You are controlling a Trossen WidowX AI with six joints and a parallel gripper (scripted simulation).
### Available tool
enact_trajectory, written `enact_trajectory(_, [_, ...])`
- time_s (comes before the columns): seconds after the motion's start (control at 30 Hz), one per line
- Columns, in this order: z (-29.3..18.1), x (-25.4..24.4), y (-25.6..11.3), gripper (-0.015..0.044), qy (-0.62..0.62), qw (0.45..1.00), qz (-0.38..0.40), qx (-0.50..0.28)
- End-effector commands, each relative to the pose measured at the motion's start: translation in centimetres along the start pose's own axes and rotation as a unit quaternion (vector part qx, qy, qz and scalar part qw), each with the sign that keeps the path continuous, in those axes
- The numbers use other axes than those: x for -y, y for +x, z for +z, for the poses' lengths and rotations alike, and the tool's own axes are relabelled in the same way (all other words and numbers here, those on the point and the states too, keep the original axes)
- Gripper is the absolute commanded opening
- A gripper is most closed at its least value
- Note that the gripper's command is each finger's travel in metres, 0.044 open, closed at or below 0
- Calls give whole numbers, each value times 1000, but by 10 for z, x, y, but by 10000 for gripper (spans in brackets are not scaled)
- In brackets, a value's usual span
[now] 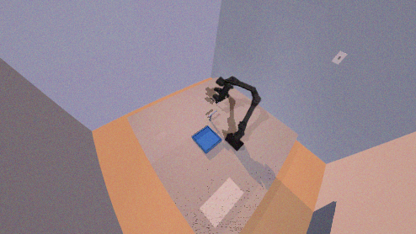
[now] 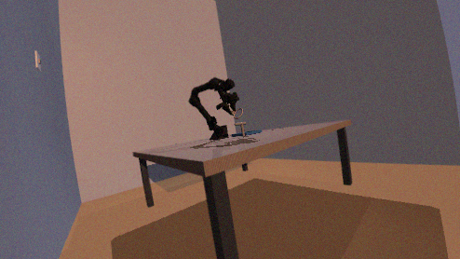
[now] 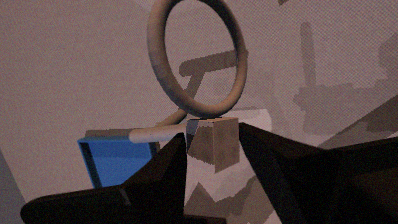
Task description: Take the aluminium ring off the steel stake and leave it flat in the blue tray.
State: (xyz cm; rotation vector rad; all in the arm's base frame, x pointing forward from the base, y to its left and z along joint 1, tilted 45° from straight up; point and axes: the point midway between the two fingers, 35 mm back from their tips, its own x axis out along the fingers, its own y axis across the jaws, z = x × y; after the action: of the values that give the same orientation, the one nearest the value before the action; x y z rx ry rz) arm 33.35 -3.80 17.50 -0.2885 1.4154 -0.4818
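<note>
The gripper is clamped on the tab, with the ring held off the stake.

The wrist view shows what the other two are too coarse to give: the tab sits between the two fingertips, and the ring stands up from it, just beyond them, its opening facing the lens. The exterior view adds the height, with gripper and ring above the worktop and the stake's cross-bar lower than the ring. From the top, the ring is too small to make out, but the blue tray shows whole, on the far side of the stake from the gripper. Nothing lies in the tray there; the wrist view catches only part of it, beyond one finger, and the exterior view just a blue sliver.
</note>
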Motion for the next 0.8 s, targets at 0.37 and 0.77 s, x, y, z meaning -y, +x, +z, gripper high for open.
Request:
enact_trajectory(0.37, [23, -1, 6, 0, -1, 1000, 0, 2])
enact_trajectory(0.77, [16, -11, 5, 0, -105, 994, -9, 34])
